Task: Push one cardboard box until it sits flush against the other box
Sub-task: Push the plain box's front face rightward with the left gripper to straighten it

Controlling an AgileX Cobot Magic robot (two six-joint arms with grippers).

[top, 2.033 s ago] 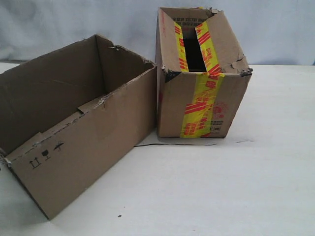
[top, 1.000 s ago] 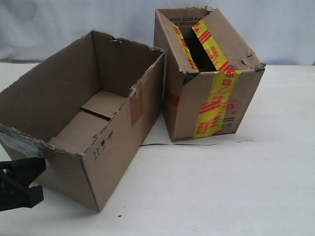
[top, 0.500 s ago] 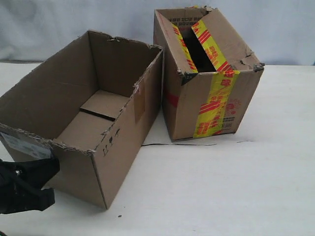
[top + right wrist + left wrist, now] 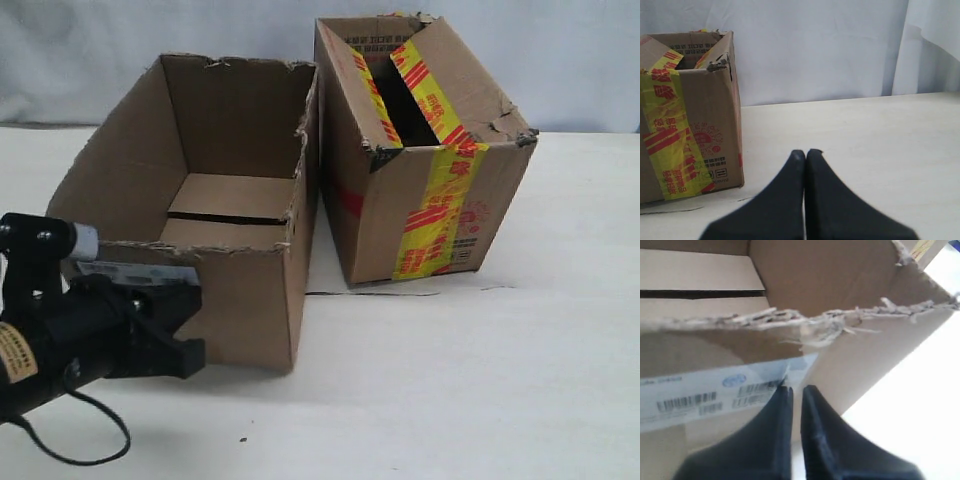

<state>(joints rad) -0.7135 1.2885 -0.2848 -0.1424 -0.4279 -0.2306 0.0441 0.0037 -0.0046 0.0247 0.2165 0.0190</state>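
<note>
The plain cardboard box [image 4: 245, 300] stands open-topped at centre left, its ragged right wall alongside the other box [image 4: 430, 200], the carton banded with yellow tape printed in red. Their top corners nearly meet; a thin wedge of table shows between them low at the front. My left gripper [image 4: 190, 325] is shut, its tips [image 4: 796, 390] pressed against the plain carton's near end [image 4: 855, 360] beside the white barcode label [image 4: 700, 397]. Out of the exterior view, my right gripper [image 4: 805, 152] is shut and empty above the table, to the right of the taped carton [image 4: 690, 120].
The pale table [image 4: 450, 380] stretches to the right and front of the boxes. A thin dark strip [image 4: 370, 294] lies at the taped carton's foot. A grey cloth backdrop [image 4: 560, 60] hangs behind.
The plain carton has swung round and slid right, so its side now runs along the taped carton. My left gripper came in from the lower left against its labelled end.
</note>
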